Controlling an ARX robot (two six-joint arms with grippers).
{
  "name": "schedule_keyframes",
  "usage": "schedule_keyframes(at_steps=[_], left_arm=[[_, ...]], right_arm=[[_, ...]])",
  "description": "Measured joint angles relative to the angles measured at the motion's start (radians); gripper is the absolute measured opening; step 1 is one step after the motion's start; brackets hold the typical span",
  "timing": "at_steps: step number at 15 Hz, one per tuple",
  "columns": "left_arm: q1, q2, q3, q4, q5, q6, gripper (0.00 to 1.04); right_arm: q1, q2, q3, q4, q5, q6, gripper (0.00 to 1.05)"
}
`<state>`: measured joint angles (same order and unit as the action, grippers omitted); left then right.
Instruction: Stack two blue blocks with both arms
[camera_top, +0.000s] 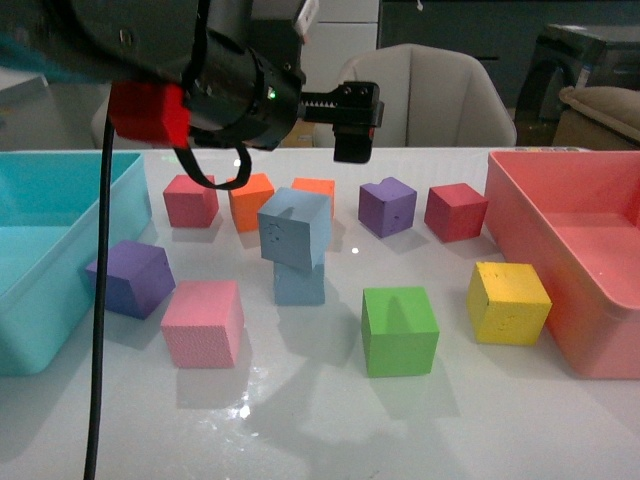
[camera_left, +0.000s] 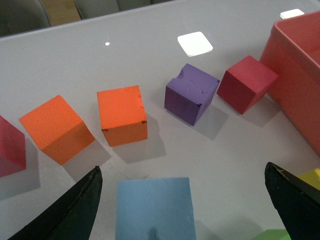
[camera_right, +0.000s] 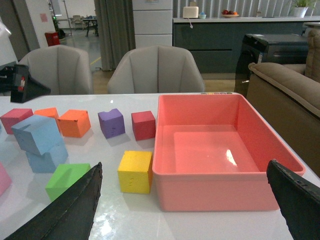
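Two pale blue blocks stand stacked at the table's middle. The upper blue block (camera_top: 295, 228) sits tilted and twisted on the lower blue block (camera_top: 299, 283). My left gripper (camera_top: 352, 125) hangs open above and behind the stack. In the left wrist view the upper block's top face (camera_left: 154, 207) lies between the open gripper's (camera_left: 182, 200) fingers (camera_left: 70, 215), untouched. My right gripper (camera_right: 182, 200) is open and empty, off to the right near the pink bin, and is out of the front view. The stack shows in its view (camera_right: 37, 134).
A teal bin (camera_top: 30, 270) stands left and a pink bin (camera_top: 540, 250) right. Around the stack lie pink (camera_top: 203, 322), purple (camera_top: 132, 277), green (camera_top: 399, 330) and yellow (camera_top: 508, 302) cubes. Behind are red (camera_top: 190, 200), orange (camera_top: 250, 200), purple (camera_top: 387, 206) and dark red (camera_top: 455, 211) cubes.
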<state>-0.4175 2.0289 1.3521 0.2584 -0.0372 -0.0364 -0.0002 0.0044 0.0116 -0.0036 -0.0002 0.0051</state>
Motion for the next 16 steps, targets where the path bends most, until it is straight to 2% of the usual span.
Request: schedule_keyframes(at_steps=[1, 2, 3, 5, 7, 10, 11, 16], left_arm=[[-0.005, -0.031, -0.106, 0.216, -0.154, 0.012, 0.86], [-0.005, -0.091, -0.243, 0.384, -0.25, 0.019, 0.77], [0.008, -0.156, -0.351, 0.483, -0.3, 0.02, 0.7], [0.076, -0.355, -0.56, 0.639, -0.304, 0.019, 0.52], [0.142, -0.571, -0.747, 0.643, -0.273, 0.019, 0.32], [0.178, -0.683, -0.933, 0.655, -0.195, 0.02, 0.05], [0.198, -0.721, -0.986, 0.655, -0.174, 0.023, 0.02], [0.304, -0.994, -1.194, 0.605, -0.076, 0.023, 0.02]], right_arm=[[0.0, 0.0, 0.0, 0.0, 0.0, 0.0, 0.98], [0.0, 0.0, 0.0, 0.0, 0.0, 0.0, 0.98], [0.0, 0.0, 0.0, 0.0, 0.0, 0.0, 0.98], [0.0, 0.0, 0.0, 0.0, 0.0, 0.0, 0.98], [0.0, 0.0, 0.0, 0.0, 0.0, 0.0, 0.98], [0.0, 0.0, 0.0, 0.0, 0.0, 0.0, 0.98], [0.0, 0.0, 0.0, 0.0, 0.0, 0.0, 0.98], [0.0, 0.0, 0.0, 0.0, 0.0, 0.0, 0.98]])
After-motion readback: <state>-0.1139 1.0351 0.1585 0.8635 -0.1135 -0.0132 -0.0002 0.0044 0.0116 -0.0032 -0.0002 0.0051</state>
